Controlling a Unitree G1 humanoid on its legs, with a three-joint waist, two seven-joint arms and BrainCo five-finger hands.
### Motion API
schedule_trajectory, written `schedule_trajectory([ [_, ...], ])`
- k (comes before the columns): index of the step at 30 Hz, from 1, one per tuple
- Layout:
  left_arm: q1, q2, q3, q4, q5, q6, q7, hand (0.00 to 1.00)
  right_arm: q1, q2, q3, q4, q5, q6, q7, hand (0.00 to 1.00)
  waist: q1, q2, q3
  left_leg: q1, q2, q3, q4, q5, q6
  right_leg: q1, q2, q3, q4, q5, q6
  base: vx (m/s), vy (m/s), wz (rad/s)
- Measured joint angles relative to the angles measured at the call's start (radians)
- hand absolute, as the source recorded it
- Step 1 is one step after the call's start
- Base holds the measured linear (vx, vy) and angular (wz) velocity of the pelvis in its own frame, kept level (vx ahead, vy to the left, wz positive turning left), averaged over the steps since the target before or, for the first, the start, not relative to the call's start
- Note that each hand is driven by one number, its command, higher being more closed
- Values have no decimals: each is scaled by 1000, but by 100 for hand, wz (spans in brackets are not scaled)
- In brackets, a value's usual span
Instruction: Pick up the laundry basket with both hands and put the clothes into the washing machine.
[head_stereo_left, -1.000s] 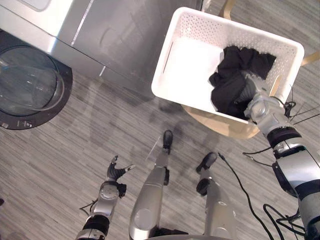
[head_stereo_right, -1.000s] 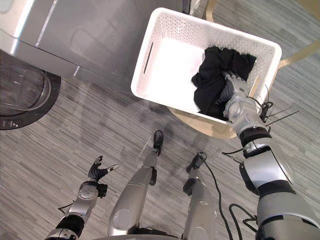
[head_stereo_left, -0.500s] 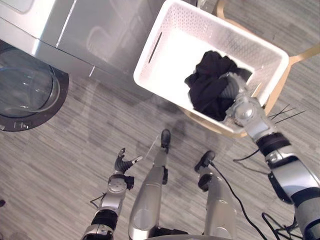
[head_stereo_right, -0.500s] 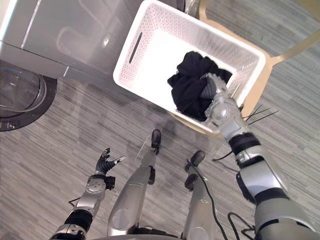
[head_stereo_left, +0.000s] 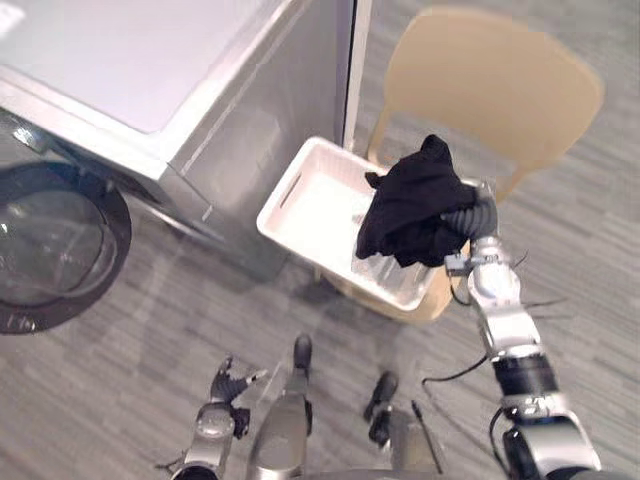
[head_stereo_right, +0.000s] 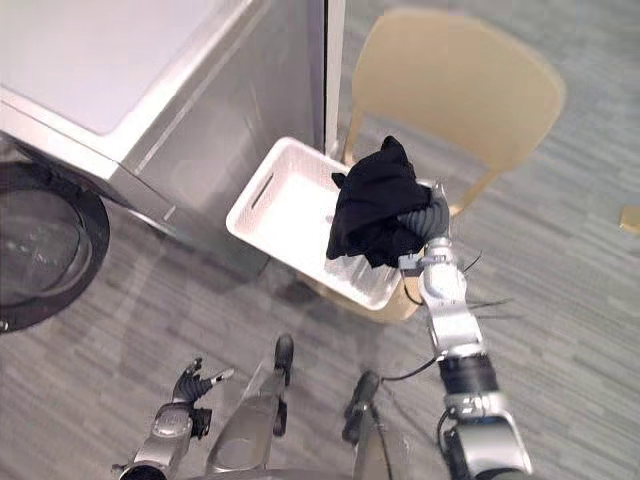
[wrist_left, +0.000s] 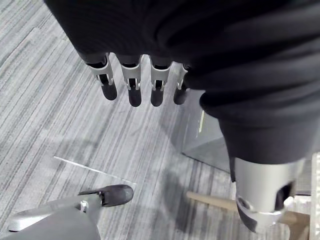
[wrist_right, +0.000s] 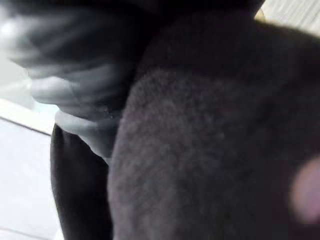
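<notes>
Transfer step: right hand (head_stereo_left: 478, 216) holds the black clothes (head_stereo_left: 408, 200) above the basket (head_stereo_left: 305, 205), grasp buried in cloth, cannot tell; left hand (head_stereo_left: 228, 380) hangs relaxed; next, carry them left to the washing machine (head_stereo_left: 150, 90)

Light on my feed was soft, even and pretty bright, coming from overhead. The washing machine (head_stereo_left: 130, 90) top washed out pale, its door glass (head_stereo_left: 45, 245) caught faint reflections. The black clothes (head_stereo_left: 410, 205) went flat dark, and a soft shadow sat on the floor (head_stereo_left: 120, 380) under the basket (head_stereo_left: 310, 200).
</notes>
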Motion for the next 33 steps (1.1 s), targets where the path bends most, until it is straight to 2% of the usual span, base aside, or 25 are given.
schedule_trajectory([
  [4,61,-1,40,20,0,1,-3,0,60,30,3,-30,64,-28,34,100,-19,-5,-49,48,0,8,0,-9,-2,59,6,5,-34,10,5,54,12,-5],
  [7,93,-7,68,19,-22,8,1,0,85,48,6,-30,65,-27,56,100,-13,-9,-52,80,4,25,0,-12,-5,85,15,28,-47,24,2,18,7,-19],
  [10,90,-28,97,18,-84,9,12,0,130,56,-4,-39,64,-28,60,100,-26,-7,-52,80,5,-15,1,-12,-5,62,20,94,38,-3,11,-17,6,28],
  [12,63,-45,98,5,-152,7,24,0,199,68,-32,-70,63,-28,48,100,-28,-15,-52,70,-11,-81,9,-12,-4,44,12,243,160,-83,44,-25,-4,113],
  [13,61,-63,99,-27,-179,7,27,0,198,83,-41,-72,61,-27,44,100,-28,-25,-54,62,-27,-114,12,-4,-3,28,5,313,257,-147,52,-69,-137,152],
  [14,66,-89,97,-87,-205,7,44,0,198,94,-35,-87,49,-27,25,100,-19,-38,-61,30,-53,-149,52,-2,-6,26,-3,365,309,-211,51,-88,-170,129],
  [15,66,-102,97,-115,-216,5,49,0,198,99,-34,-101,46,-27,23,100,-15,-42,-64,13,-59,-159,72,-3,-6,29,-2,378,303,-232,48,-109,-182,96],
  [16,69,-122,96,-157,-233,1,56,0,193,103,-22,-126,39,-27,20,100,10,-32,-66,-17,-55,-171,96,-2,-8,28,10,378,290,-261,30,-181,-190,73],
  [17,83,-172,82,-235,-251,-4,66,0,193,102,4,-174,37,-28,9,100,24,11,-68,-62,-31,-189,127,-1,-8,23,41,328,288,-249,10,-192,-174,78],
  [20,131,-199,9,-362,-277,-5,72,0,198,97,41,-216,37,-30,-4,100,14,40,-79,-109,1,-185,118,-18,-3,-3,63,237,319,-254,-18,-203,-168,89],
  [21,133,-198,-30,-422,-288,-6,72,0,201,93,47,-231,33,-33,-6,100,8,30,-76,-128,18,-120,105,-80,43,-5,44,184,288,-234,-49,-253,-164,136],
  [22,118,-198,-65,-475,-287,-7,69,0,196,91,44,-228,33,-39,-13,100,7,15,-68,-162,23,0,174,-94,65,-7,17,134,263,-209,-59,-159,-108,123],
  [23,112,-197,-82,-498,-287,-8,65,0,197,88,45,-227,32,-38,-13,100,6,11,-66,-174,26,45,230,-93,69,-2,5,115,254,-197,-58,-123,-63,104],
  [24,111,-196,-117,-551,-285,-18,60,0,198,83,46,-227,31,-38,-12,100,1,15,-68,-172,33,110,368,-99,79,-4,-12,78,252,-183,-60,-82,-68,90],
  [25,111,-191,-149,-600,-284,-32,52,0,203,79,51,-227,29,-38,-8,100,-4,33,-79,-146,53,143,469,-135,87,-4,-15,47,268,-183,-60,-83,-40,100],
  [26,108,-186,-167,-620,-283,-40,42,0,202,70,50,-226,29,-39,-4,100,-19,47,-81,-146,42,146,446,-118,78,-5,-5,23,284,-183,-60,-135,-8,121],
  [27,77,-154,-212,-654,-265,-63,23,0,193,63,42,-210,25,-39,10,100,-32,39,-82,-125,5,117,339,-40,29,-13,-12,32,256,-181,-69,-160,-11,139],
  [28,51,-121,-239,-670,-255,-81,11,0,173,70,40,-167,13,-39,30,100,-51,14,-93,-68,-29,66,225,-33,33,12,-47,-3,181,-159,-61,-142,-17,115],
  [29,43,-113,-242,-673,-248,-85,5,0,163,66,51,-147,6,-40,37,100,-45,13,-96,-40,-24,81,223,-46,49,28,-43,-5,153,-135,-49,-32,-46,69],
  [30,37,-111,-242,-677,-216,-96,-2,0,141,52,75,-121,-8,-38,61,100,-44,43,-110,43,-9,73,128,-42,19,37,-19,-15,121,-101,-36,-16,39,38],
  [31,12,-101,-270,-679,-188,-101,-3,0,115,41,89,-91,-17,-41,78,100,-47,73,-122,69,7,50,25,-22,-11,26,-4,-34,118,-90,-31,-40,69,29],
  [32,-5,-85,-280,-679,-173,-101,-3,0,101,42,94,-63,-20,-39,84,100,-44,68,-119,75,6,49,9,-8,-24,24,-4,-34,115,-76,-30,-99,119,20],
  [33,-31,-47,-307,-683,-139,-105,-7,0,71,43,116,-13,-29,-30,99,100,-42,58,-119,72,2,46,6,-3,-19,27,-5,-31,106,-68,-27,-102,85,4],
])
